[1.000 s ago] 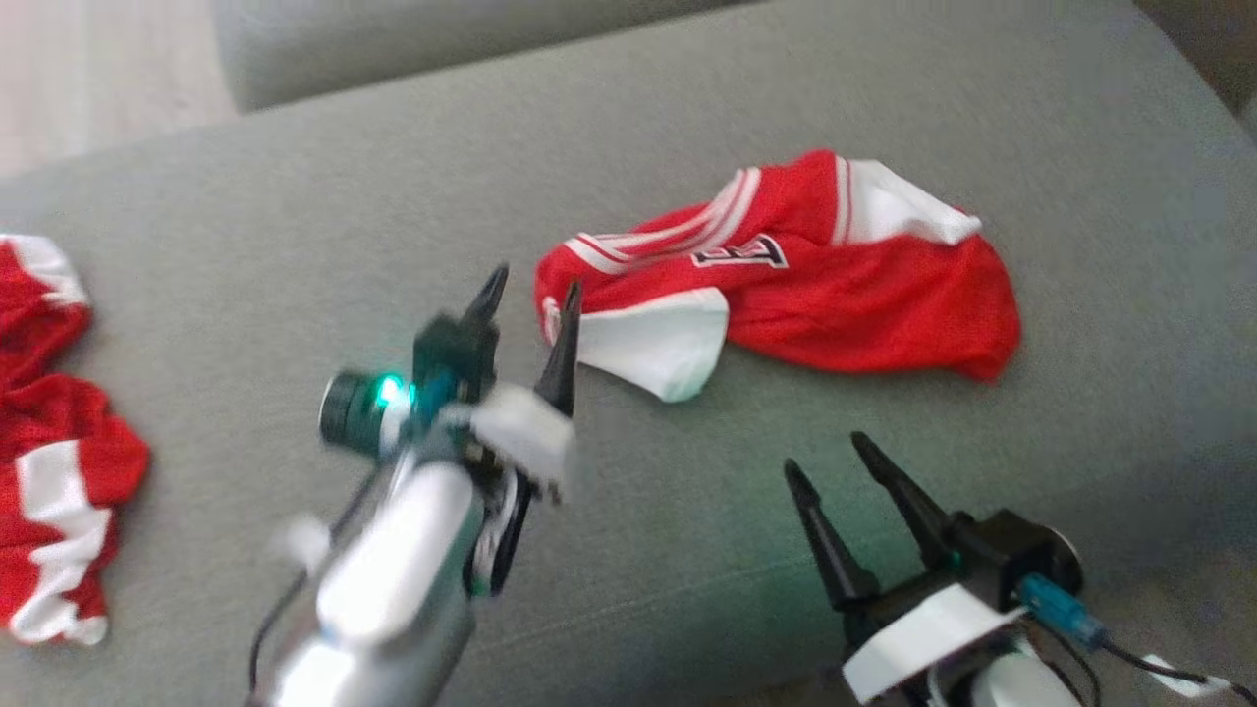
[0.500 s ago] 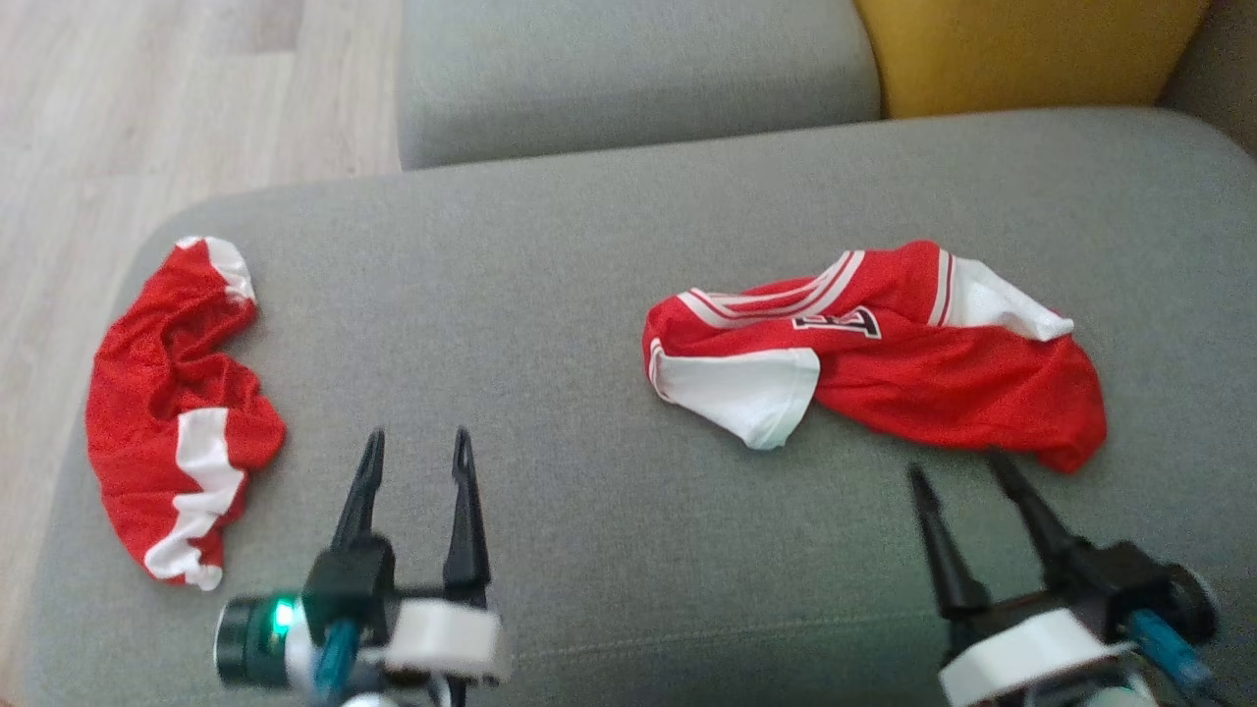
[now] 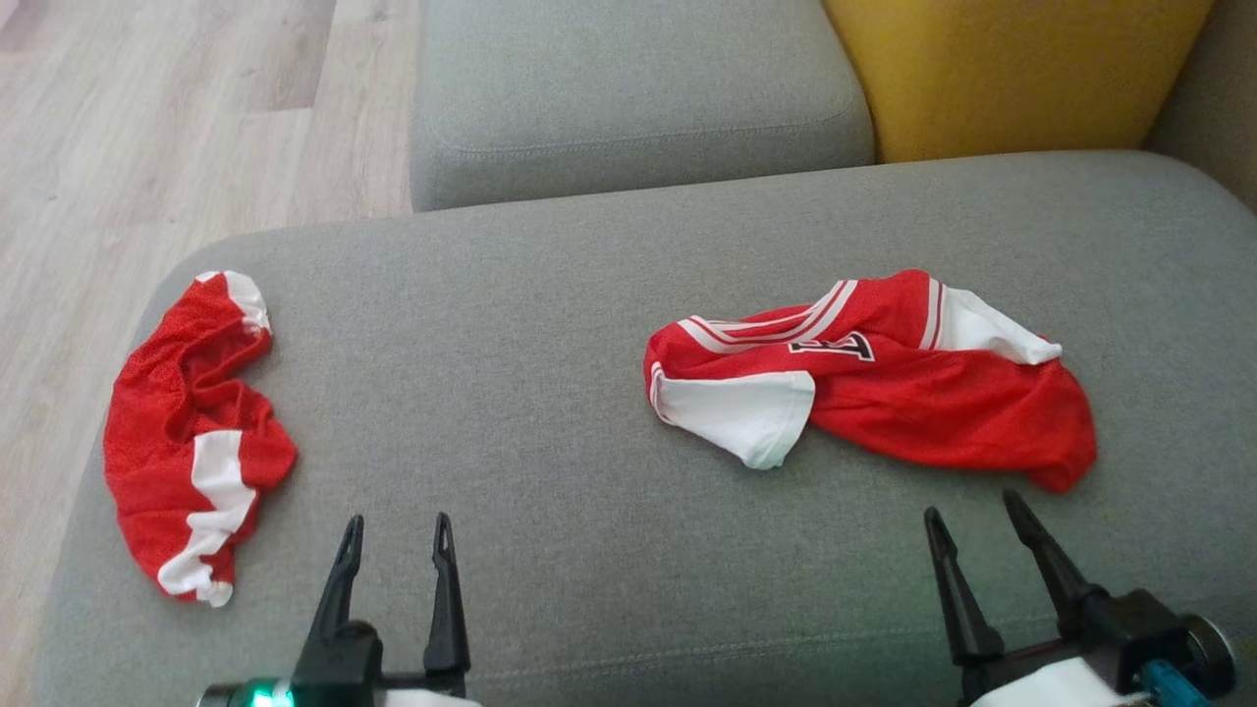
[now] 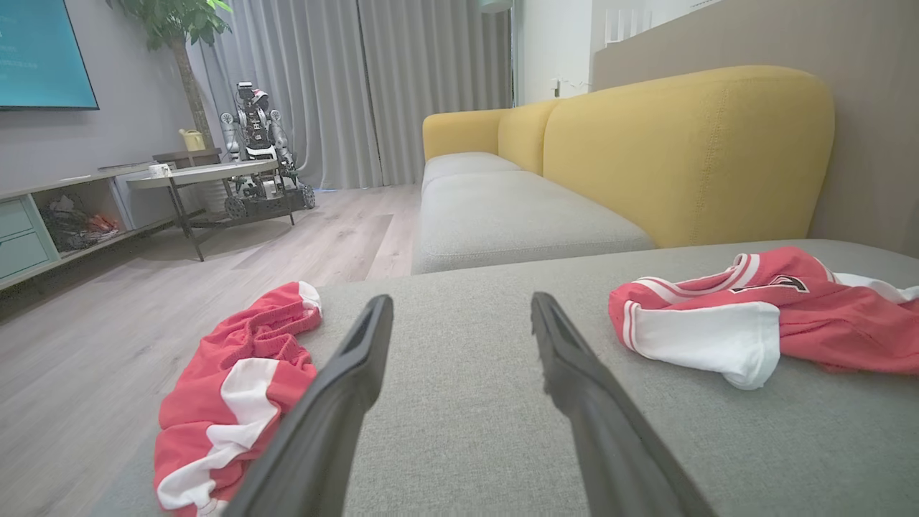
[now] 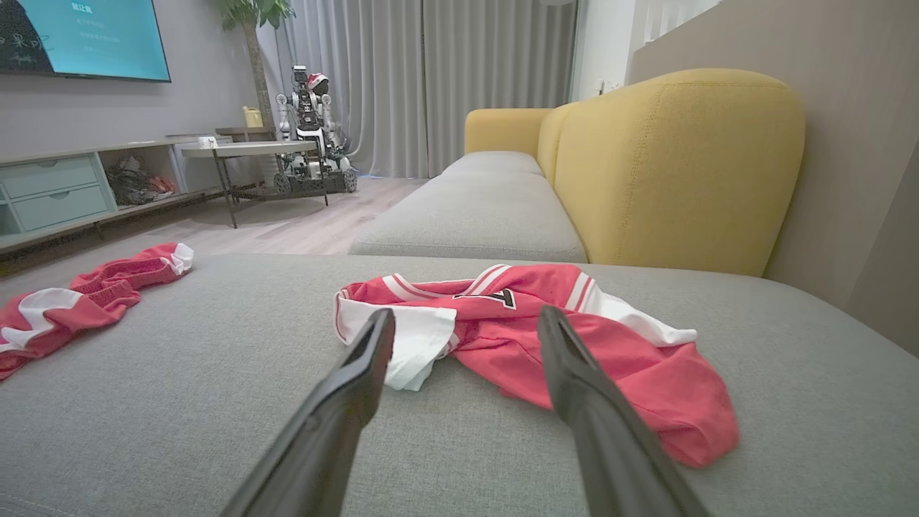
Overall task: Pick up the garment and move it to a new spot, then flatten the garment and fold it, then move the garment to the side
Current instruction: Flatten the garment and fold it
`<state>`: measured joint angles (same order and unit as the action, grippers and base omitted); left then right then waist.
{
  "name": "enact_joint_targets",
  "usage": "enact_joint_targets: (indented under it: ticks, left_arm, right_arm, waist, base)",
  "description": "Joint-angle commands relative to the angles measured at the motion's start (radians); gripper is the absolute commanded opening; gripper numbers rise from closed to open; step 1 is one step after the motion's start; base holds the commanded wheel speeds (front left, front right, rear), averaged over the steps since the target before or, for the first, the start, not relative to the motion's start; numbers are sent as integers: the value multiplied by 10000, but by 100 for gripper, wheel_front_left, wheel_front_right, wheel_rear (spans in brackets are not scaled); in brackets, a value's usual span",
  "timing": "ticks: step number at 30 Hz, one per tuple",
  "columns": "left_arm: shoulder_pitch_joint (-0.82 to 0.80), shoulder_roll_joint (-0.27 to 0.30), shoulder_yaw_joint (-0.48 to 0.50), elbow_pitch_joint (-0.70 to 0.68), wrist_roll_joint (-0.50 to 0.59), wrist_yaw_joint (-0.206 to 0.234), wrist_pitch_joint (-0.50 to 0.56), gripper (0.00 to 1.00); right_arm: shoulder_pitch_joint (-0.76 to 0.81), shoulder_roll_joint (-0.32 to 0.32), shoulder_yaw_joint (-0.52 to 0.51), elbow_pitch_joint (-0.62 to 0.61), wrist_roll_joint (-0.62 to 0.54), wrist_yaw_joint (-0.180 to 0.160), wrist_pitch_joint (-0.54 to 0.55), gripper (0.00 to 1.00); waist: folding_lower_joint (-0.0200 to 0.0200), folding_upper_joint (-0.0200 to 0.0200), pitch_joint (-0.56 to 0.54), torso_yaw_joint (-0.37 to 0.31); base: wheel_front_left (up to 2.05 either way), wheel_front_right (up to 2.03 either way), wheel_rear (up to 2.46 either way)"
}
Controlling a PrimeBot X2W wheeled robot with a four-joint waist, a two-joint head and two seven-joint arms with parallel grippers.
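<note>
There are two red-and-white garments: a jersey (image 3: 884,393) ahead of the right gripper (image 3: 969,505), shorts (image 3: 187,442) left of the left gripper (image 3: 398,520).

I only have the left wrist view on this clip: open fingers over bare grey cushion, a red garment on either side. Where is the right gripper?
Observer: The right gripper sits open, just short of the jersey's near edge, holding nothing.
Operator: My view cuts the jersey off at the right. Does it hang over the cushion's edge?
Observer: No, it ends on the cushion in a red corner, grey fabric beyond it.
Operator: Which garment does that gripper face?
Observer: Its wrist view has the jersey straight ahead, between its fingers.
</note>
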<state>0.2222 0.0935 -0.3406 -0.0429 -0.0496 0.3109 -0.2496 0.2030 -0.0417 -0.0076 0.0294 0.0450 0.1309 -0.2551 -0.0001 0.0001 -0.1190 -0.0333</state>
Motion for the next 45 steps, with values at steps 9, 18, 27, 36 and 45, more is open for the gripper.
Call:
enact_joint_targets:
  ticks: [9,18,27,36,45]
  left_arm:
    - [-198,-112,580,-270,266,71,-122,100]
    - [-87,-152,549,-162,341,12,-122,100]
    - [-234,-198,522,236,154,-190,-122,100]
    - [-3232,-418,-377,2842,-1651,-1841,78,100]
    - [-7070,-430,-2816,4799,-4739,-1746,1569,100]
  right_arm:
    - [-208,-85,276,-266,-30,-2,-67,100]
    - [-218,-85,247,-289,-98,-2,-67,100]
    - [-222,-85,357,-364,-181,-2,-67,100]
    - [-598,-85,525,-408,-378,-2,-67,100]
    - [-1232,-85,621,-492,-348,-2,-67,100]
  waist:
    - [1,-1,-121,-82]
    - [1,-1,-162,-66]
    - [1,-1,0,-53]
    - [1,-1,904,-520]
    - [1,-1,2169,-1130]
  base:
    - [0,0,0]
    - [0,0,0]
    - [0,0,0]
    - [0,0,0]
    - [0,0,0]
